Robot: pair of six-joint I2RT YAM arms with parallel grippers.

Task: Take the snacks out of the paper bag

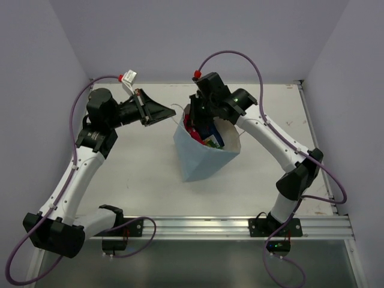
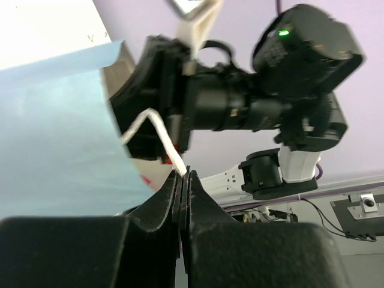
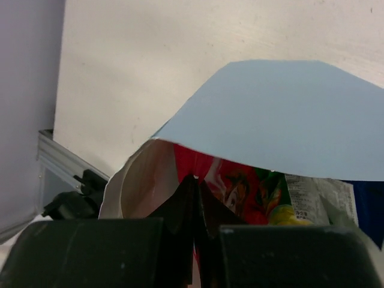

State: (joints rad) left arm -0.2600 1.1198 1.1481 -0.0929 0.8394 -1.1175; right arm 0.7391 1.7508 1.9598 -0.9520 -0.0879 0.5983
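Observation:
The pale-blue paper bag stands mid-table, leaning, its white-lined mouth facing the back. My left gripper is at the bag's left rim; in the left wrist view it is shut on the white string handle beside the bag wall. My right gripper reaches into the mouth. In the right wrist view it is shut on the edge of the red pouch, with red showing between the fingers. A yellow-green packet and a dark blue packet lie beside it under the bag's blue flap.
The right arm's wrist fills the space just beyond the left fingers. An aluminium rail runs along the near table edge. Lilac walls close in the table at the back and both sides.

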